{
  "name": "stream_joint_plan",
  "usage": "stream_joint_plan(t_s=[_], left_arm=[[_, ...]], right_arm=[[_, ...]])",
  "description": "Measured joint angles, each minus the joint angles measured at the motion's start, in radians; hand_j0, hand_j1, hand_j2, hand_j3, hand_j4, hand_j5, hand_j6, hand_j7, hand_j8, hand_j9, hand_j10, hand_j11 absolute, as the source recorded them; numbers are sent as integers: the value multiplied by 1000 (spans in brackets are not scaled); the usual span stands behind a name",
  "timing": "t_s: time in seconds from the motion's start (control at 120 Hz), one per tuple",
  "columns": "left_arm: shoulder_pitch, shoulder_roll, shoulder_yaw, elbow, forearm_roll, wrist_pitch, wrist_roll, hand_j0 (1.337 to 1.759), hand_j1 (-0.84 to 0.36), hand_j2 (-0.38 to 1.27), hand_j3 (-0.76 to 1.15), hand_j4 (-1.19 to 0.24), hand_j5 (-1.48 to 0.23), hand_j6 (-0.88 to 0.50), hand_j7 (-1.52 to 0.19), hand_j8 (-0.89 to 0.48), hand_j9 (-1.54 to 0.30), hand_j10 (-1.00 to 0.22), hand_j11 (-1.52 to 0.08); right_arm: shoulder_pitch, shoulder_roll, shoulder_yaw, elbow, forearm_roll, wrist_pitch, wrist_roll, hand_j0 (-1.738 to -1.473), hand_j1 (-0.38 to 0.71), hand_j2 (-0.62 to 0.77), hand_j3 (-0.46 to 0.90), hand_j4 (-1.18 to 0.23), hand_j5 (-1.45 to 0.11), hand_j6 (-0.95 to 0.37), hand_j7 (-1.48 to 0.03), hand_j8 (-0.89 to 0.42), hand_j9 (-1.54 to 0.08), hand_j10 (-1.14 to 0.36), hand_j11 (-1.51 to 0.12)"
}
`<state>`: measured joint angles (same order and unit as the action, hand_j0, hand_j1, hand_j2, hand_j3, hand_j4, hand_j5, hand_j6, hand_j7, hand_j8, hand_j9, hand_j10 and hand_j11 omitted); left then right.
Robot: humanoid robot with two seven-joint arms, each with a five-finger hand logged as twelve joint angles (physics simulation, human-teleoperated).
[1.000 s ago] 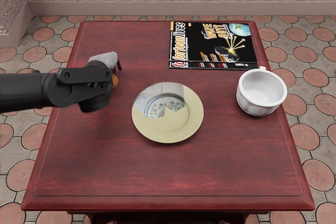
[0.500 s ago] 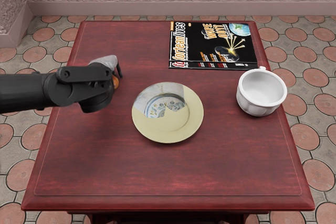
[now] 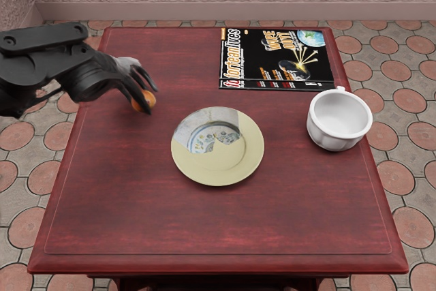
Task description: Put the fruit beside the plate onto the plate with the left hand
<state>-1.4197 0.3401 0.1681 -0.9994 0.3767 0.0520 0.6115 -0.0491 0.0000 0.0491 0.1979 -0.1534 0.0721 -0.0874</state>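
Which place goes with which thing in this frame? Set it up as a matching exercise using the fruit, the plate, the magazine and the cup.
Things:
1. fruit
2. plate
3. magazine
4. white cup

Places:
A. lying flat at the far edge of the table
B. in the middle of the table, with nothing on it
C. under the fingers of the left hand, to the left of the plate
D. standing upright near the right edge of the table

Pairs: 1-C, 2-B, 3-A, 4-D

The fingers [image 3: 138, 81] of the left hand [image 3: 102, 78] hide part of the fruit [image 3: 146, 101].
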Motion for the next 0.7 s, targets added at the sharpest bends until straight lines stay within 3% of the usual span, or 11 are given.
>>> stream_joint_plan(t_s=[0.3,0.7], left_arm=[[-7,34,-175,-4,-124,-362,0,1656,-299,322,0,-651,-887,-523,-884,-467,-858,-622,-864],[-4,1,-198,-95,-143,-464,0,1657,-317,352,0,-638,-868,-524,-862,-467,-836,-621,-841]], right_arm=[[0,0,0,0,0,0,0,-1658,-326,-4,0,-19,-25,-19,-25,-19,-25,-19,-25],[0,0,0,0,0,0,0,-1658,-326,-4,0,-19,-24,-19,-24,-19,-24,-19,-24]])
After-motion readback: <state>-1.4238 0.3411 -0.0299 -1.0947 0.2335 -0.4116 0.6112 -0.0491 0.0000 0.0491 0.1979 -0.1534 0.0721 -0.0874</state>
